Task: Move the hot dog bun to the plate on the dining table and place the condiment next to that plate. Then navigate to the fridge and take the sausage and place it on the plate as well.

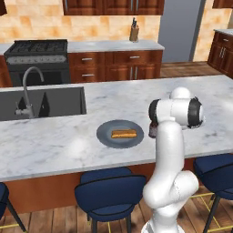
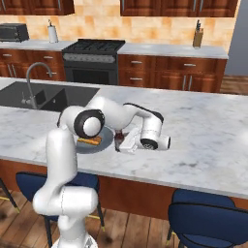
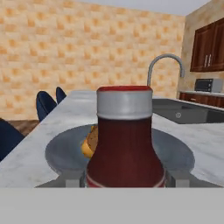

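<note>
Right up close stands the condiment (image 3: 124,140), upright on the dining table (image 1: 191,91) just beside the plate (image 1: 105,136), gripper (image 2: 117,144) fingers part-open either side (contact I cannot tell). No label writing reads. Hot dog bun (image 1: 124,134) lies on the plate.

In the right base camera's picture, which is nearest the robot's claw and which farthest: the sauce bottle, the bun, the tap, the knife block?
1. Condiment, right at the gripper.
2. Hot dog bun, on the plate beside it.
3. Tap, at the sink, far left.
4. Knife block, on the back counter.
</note>
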Robot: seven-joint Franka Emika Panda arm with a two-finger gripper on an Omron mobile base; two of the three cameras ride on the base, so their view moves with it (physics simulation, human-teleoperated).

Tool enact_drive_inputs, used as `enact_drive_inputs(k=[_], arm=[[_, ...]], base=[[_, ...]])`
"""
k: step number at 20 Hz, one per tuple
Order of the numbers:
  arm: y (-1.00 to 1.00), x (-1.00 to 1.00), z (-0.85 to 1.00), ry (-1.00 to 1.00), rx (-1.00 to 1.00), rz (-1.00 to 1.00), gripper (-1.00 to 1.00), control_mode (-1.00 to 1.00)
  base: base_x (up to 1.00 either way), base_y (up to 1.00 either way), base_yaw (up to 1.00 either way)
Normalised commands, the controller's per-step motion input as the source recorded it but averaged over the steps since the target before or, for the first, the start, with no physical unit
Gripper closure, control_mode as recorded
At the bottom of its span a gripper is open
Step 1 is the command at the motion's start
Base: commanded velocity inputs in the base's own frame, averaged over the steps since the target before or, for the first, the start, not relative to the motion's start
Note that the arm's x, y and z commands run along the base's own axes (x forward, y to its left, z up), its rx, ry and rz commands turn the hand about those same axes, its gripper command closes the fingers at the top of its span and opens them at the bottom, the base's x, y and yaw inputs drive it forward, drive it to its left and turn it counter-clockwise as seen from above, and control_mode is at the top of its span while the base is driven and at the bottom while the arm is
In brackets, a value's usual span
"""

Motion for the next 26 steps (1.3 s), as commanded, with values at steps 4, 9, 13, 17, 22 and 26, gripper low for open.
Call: enact_drive_inputs(k=[4,9,13,17,22,26], arm=[[-0.11,0.37,-0.39,-0.07,0.00,0.10,1.00,-1.00],[0.00,0.20,-0.40,-0.15,0.00,0.06,1.00,-1.00],[0.01,0.00,-0.14,-0.06,0.00,0.01,-1.00,-1.00],[-0.12,0.00,0.03,-0.01,0.00,0.00,-1.00,-1.00],[-0.22,-0.23,0.26,-0.01,0.00,-0.02,-1.00,-1.00],[-0.04,-0.73,0.52,-0.12,0.00,-0.05,-1.00,-1.00]], base=[[0.00,0.00,0.00],[0.00,0.00,0.00],[0.00,0.00,0.00],[0.00,0.00,0.00],[0.00,0.00,0.00],[0.00,0.00,0.00]])
